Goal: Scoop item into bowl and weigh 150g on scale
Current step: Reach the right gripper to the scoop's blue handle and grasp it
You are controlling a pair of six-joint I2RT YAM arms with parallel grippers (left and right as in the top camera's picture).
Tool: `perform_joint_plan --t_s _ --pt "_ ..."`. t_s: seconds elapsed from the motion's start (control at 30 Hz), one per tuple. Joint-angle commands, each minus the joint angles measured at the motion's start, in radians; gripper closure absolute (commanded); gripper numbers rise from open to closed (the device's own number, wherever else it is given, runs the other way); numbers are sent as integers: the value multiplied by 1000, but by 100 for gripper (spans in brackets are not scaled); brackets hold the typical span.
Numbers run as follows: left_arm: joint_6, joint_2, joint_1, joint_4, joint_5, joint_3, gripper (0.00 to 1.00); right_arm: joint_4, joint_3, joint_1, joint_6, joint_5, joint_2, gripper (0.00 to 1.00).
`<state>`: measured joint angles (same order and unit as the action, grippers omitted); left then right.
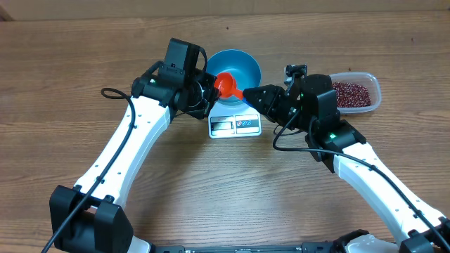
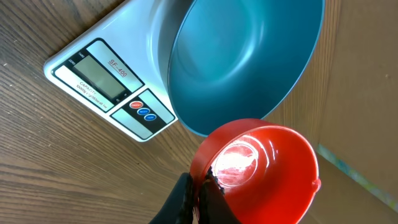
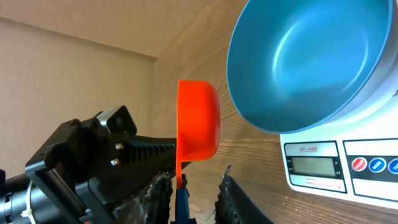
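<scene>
The blue bowl (image 1: 238, 65) (image 2: 249, 56) (image 3: 305, 56) stands empty on the white scale (image 1: 235, 126) (image 2: 106, 74) (image 3: 336, 165). A red scoop (image 1: 226, 84) (image 2: 267, 174) (image 3: 198, 121) hangs empty at the bowl's front-left rim. My left gripper (image 1: 214, 87) (image 2: 200, 194) is shut on the rim of its cup. My right gripper (image 1: 250, 94) (image 3: 194, 193) reaches in from the right. Its jaws straddle the scoop's thin handle (image 3: 180, 198). The handle sits near one finger, with a gap to the other. The beans (image 1: 350, 93) fill a clear tub (image 1: 376, 95) at the right.
Both arms meet close together above the scale. The tub of beans lies right behind the right arm's wrist. A wall runs along the table's far edge.
</scene>
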<state>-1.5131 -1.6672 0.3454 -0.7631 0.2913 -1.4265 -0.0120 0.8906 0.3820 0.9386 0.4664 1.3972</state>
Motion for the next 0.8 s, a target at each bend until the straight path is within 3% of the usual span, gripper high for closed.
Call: perform_joint_plan --t_s 0.0,0.77 --pt "-13 1 3 1 -11 -5 96 7 26 5 7 10 5 75" --pt "-29 1 3 10 -10 -5 96 8 26 5 8 25 5 81"
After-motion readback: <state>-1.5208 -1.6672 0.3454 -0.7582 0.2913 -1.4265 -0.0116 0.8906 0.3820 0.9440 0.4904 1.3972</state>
